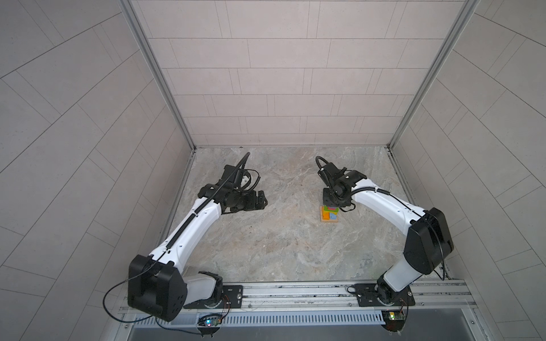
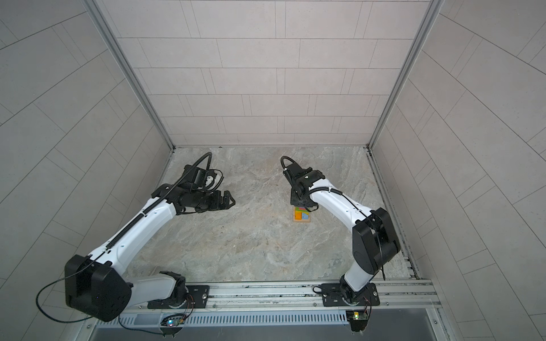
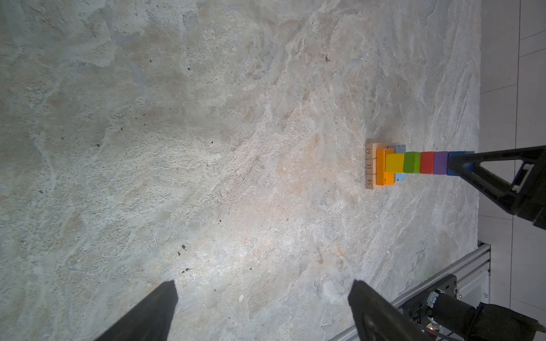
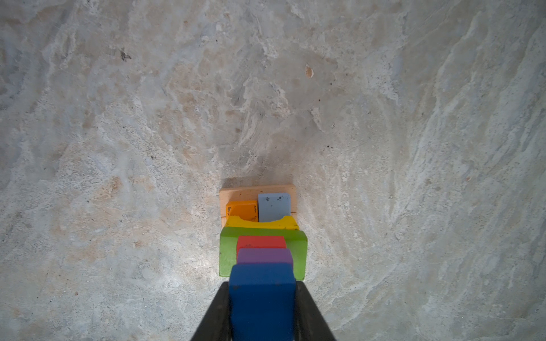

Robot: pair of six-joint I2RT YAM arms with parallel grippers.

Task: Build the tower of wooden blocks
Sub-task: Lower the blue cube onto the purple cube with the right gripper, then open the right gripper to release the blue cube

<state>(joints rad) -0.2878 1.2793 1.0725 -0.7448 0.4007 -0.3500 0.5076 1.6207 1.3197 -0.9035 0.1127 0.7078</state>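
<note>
Now, tower: the wood block tower (image 1: 330, 214) is seen standing upright on the marbled tabletop (image 1: 280, 251), right of centre in both top views and directly beneath the right wrist.
Base: three tan bars (image 3: 370, 165) are laid side by side, with numbers stamped on their ends.
Layers: an orange bar (image 3: 381, 169) and a light-blue bar (image 4: 273, 206) are set together on the tan bars. A yellow bar (image 3: 394, 162), a green bar (image 3: 412, 162), a red cube (image 3: 427, 162) and a purple cube (image 3: 441, 163) are stacked above them in that order.
Top: the dark-blue cube (image 4: 261, 295) is seated on the purple cube.
Right gripper (image 4: 262, 283): it is clamped from above on the dark-blue cube, with a finger pressed to each side.
Left gripper (image 3: 263, 285): it is spread wide with nothing between the fingers, and is kept well apart from the tower, left of centre.
</note>
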